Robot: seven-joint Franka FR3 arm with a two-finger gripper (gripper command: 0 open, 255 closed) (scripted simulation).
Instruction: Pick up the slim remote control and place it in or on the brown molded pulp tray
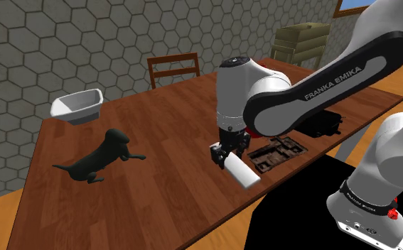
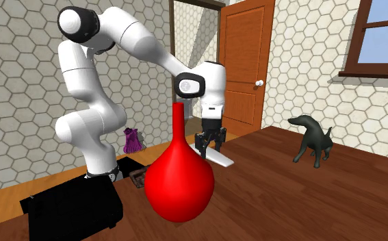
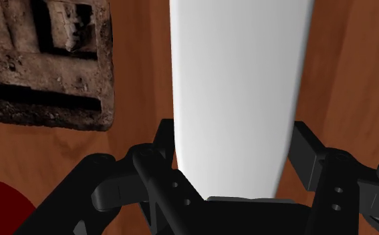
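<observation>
1. The end effector (image 1: 224, 153) is pinching the remote (image 1: 241, 173) near one end. In the wrist view its fingers (image 3: 306, 150) press against both long edges of the white body, with no gap visible.
2. The remote hangs slanted from that grip, its free end lower and pointing away from the end effector. It looks clear of the table (image 1: 157, 192) and sits just beside the tray (image 1: 278, 153), not yet over it.
3. My judgement on handling is that this is a slim, stiff, light bar. It is drawn plain and smooth, so it is likely slippery. It should not bend or crush, but held by one end, the long body could pivot between the pads if it is swung quickly.
4. A hold nearer the middle, across the narrow width, would balance better. The present end grip should serve for a short, slow carry.
5. The tray is shallow, with molded pockets and ridges. The remote may settle tilted across a ridge, so a low release suits it.
6. The shoulder view gives the layout that the wrist view lacks. The tray lies to the right of the end effector, and the dog (image 1: 97, 159) and bowl (image 1: 77, 106) are well apart at the left.
7. The wrist view gives the finger contact and the tray's rough brown surface close up.
8. The second exterior view shows the red vase (image 2: 178, 179) whole, standing near the tray and hiding most of it. In the shoulder view the arm covers nearly all of that vase. The second exterior view also shows the remote's slant from the side.
</observation>
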